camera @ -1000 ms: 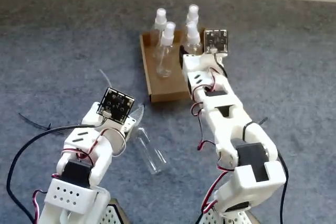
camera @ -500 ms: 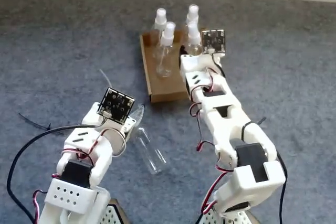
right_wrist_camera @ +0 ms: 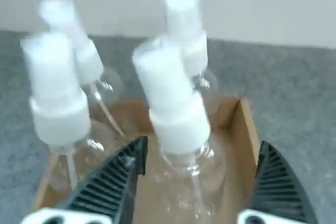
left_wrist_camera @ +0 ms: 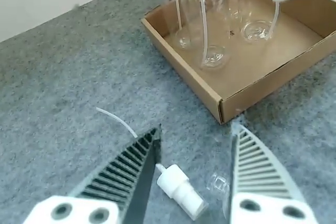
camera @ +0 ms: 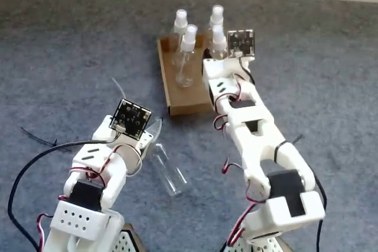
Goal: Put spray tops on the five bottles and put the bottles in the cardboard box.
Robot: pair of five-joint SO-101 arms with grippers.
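Four clear bottles with white spray tops stand in the cardboard box (camera: 177, 95) at the back of the table. My right gripper (right_wrist_camera: 200, 148) is open, its fingers on either side of the nearest one, a capped bottle (right_wrist_camera: 178, 124) that stands on the box floor (camera: 219, 35). One uncapped bottle (camera: 168, 170) lies on the grey mat in front of the box. My left gripper (left_wrist_camera: 195, 130) is open low over a loose white spray top (left_wrist_camera: 181, 190), which lies beside that bottle's mouth (left_wrist_camera: 218, 182).
The spray top's thin white tube (left_wrist_camera: 118, 120) trails across the mat. A black cable (camera: 38, 138) lies at the left. The box's near wall (left_wrist_camera: 231, 103) stands between the lying bottle and the upright ones. Open mat stretches to the left and right.
The right arm has edged a little farther over the box and its fingers stand off the bottle. The left arm, the lying bottle and the spray top have not moved.
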